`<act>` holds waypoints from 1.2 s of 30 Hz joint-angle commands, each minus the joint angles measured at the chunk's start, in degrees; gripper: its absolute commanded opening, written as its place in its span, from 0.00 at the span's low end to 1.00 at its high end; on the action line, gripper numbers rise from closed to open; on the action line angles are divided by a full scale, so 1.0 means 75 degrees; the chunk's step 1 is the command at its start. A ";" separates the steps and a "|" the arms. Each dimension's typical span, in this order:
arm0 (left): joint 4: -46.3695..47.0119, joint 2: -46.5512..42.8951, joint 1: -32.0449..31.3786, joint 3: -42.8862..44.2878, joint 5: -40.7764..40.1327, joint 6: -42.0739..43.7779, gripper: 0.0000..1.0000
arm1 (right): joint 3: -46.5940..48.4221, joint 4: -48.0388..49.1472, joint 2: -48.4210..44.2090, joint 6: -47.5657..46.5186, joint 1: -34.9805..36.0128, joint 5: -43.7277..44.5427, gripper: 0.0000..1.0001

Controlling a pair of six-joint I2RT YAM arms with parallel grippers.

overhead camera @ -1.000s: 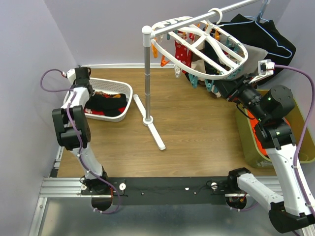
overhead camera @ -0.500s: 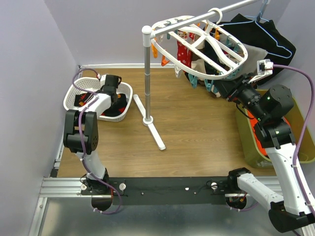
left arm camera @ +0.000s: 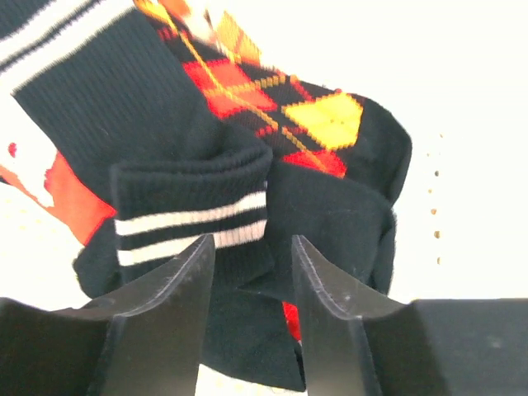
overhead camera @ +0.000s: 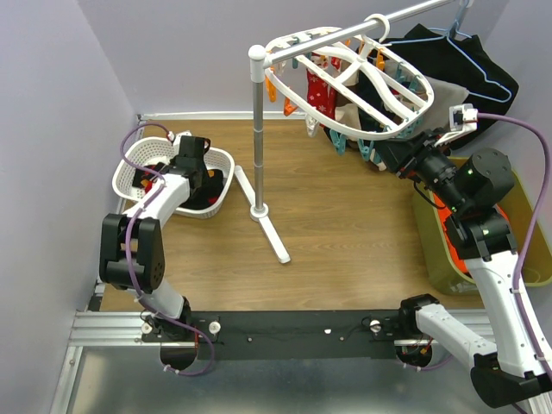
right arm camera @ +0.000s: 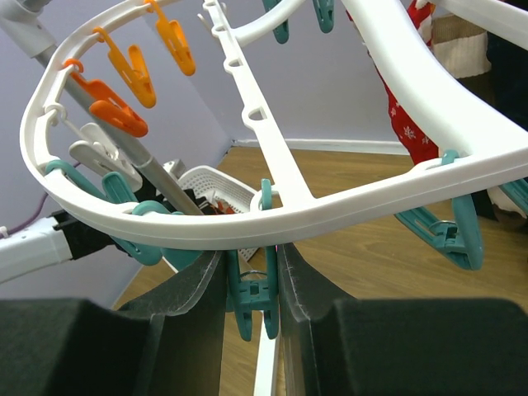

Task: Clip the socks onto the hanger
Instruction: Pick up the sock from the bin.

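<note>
**Near edge.** Both arms are mounted side by side at the near edge of the wooden tabletop (overhead camera: 345, 233).

**Left, middle distance.** A white lattice basket (overhead camera: 128, 172) is set on the tabletop close to the left wall, and the left arm is bent down into it. The left end effector (left arm camera: 252, 247) is shown with its fingers apart and nothing gripped between them. Loose socks (left arm camera: 190, 206) are heaped in the basket directly beyond the fingertips (a black one with white cuff stripes lies foremost, and a black one with red and yellow diamonds lies behind it). Whether the fingertips touch the heap cannot be told.

**Right, middle distance.** The right arm is raised and reached toward the hanger (overhead camera: 405, 95). The right end effector (right arm camera: 250, 256) is clamped on a teal clip (right arm camera: 252, 301) that dangles from the near rim of the hanger. Orange clips (right arm camera: 124, 111) are seen further along the same rim, at the left of the wrist view.

**Far.** The hanger is hung, tilted, by its hook from the rail of a grey stand (overhead camera: 257, 129) whose foot rests on the tabletop. A red sock (overhead camera: 317, 86) with white dots is seen hanging under the frame. A black garment (overhead camera: 448, 52) is hung behind it, at the far right.
</note>
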 commanded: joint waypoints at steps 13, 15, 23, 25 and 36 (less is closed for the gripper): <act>0.0011 0.0951 0.0142 0.0711 -0.1420 -0.0038 0.52 | -0.0009 -0.0509 0.0107 -0.0044 0.0008 0.0001 0.01; 0.0011 0.1115 0.0189 0.0793 -0.1467 -0.0026 0.52 | -0.0032 -0.0520 0.0107 -0.0033 0.0020 0.0001 0.01; 0.0186 0.1362 0.0271 0.0606 -0.1479 0.0021 0.29 | -0.0079 -0.0544 0.0107 -0.0044 0.0008 0.0024 0.01; 0.0315 0.1350 0.0283 0.0512 -0.1444 0.0033 0.20 | -0.0103 -0.0532 0.0096 -0.0056 0.0008 0.0013 0.01; 0.0129 0.0006 0.0295 0.0793 -0.1818 0.0489 0.00 | -0.0021 -0.0579 0.0084 -0.0033 0.0008 0.0001 0.01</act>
